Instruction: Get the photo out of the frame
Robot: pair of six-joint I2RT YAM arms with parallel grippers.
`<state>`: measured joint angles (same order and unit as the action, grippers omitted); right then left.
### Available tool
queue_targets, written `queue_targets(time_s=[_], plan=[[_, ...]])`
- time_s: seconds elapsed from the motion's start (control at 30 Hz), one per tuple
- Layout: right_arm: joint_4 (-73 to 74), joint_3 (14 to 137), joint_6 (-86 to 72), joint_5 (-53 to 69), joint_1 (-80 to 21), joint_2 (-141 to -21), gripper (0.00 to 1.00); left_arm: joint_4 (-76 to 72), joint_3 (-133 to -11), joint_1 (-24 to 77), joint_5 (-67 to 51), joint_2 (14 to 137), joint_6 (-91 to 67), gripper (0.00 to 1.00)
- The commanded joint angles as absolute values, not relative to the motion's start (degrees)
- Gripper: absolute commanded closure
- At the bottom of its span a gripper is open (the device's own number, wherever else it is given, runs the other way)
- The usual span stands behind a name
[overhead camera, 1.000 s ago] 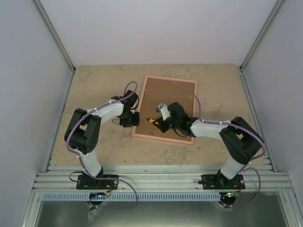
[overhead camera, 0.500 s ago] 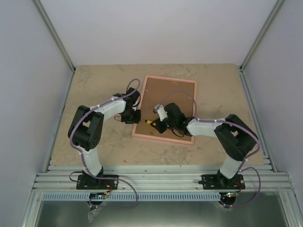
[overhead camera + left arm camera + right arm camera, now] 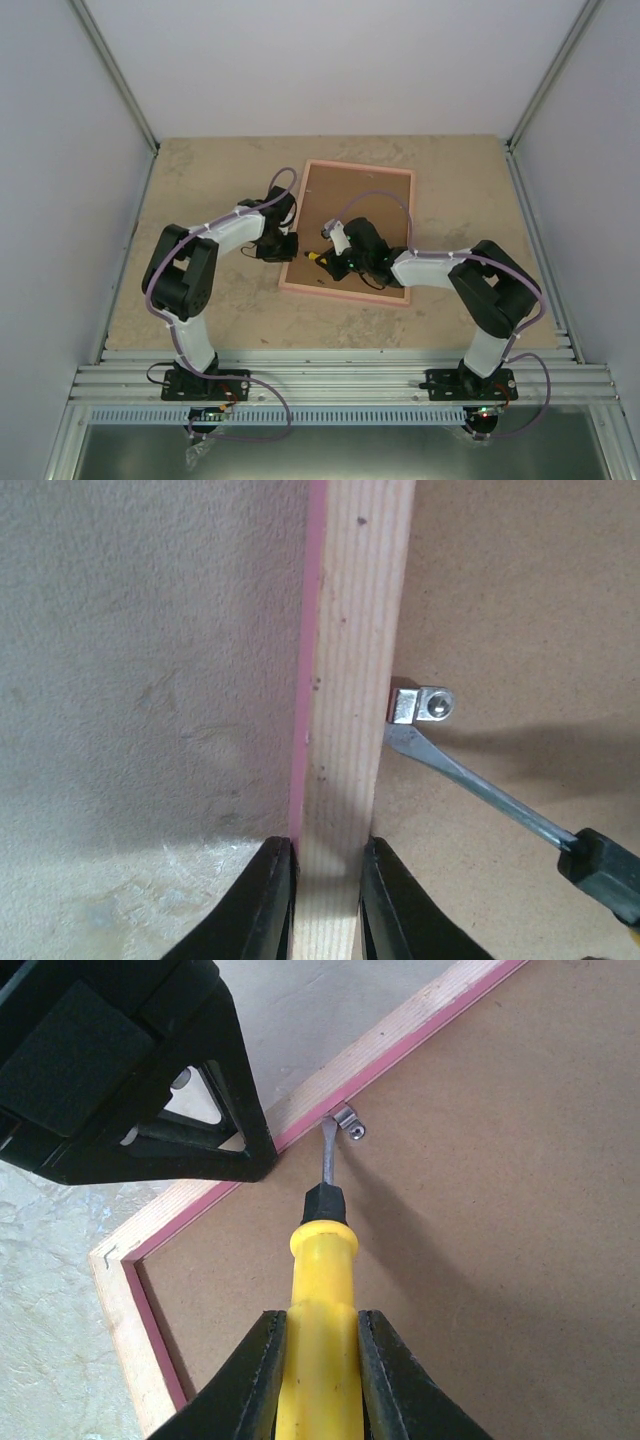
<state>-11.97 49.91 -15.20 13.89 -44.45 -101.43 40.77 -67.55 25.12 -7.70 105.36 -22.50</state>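
Frame (image 3: 362, 166): pink-edged pale wood rectangle, lay brown board up, centre of top view.
Left gripper (image 3: 328, 880): pinched its left rail.
Right gripper (image 3: 318, 1360): clamped the yellow-handled screwdriver (image 3: 320, 1260), flat blade at metal clip (image 3: 420, 704).
Table (image 3: 200, 170): beige, speckled.

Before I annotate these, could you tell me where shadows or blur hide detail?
Left wrist: screwdriver throws a soft shadow on the board; clip sharp. Right wrist: a soft shadow beside the screwdriver; nothing blurred. Top: even light, no glare.
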Motion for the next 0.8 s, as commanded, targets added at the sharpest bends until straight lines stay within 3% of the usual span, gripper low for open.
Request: queue_targets(time_s=[0.0, 0.77], plan=[[-12.54, 50.97, -16.14, 9.51, -44.67, -102.22, 1.0, 41.49, -65.77, 25.22, -8.78, 104.52, -24.0, 0.89], [-6.5, 52.56, -17.72, 1.84, -44.71, -100.85, 1.0, 40.63, -64.61, 25.22, -9.2, 103.45, -25.9, 0.92]])
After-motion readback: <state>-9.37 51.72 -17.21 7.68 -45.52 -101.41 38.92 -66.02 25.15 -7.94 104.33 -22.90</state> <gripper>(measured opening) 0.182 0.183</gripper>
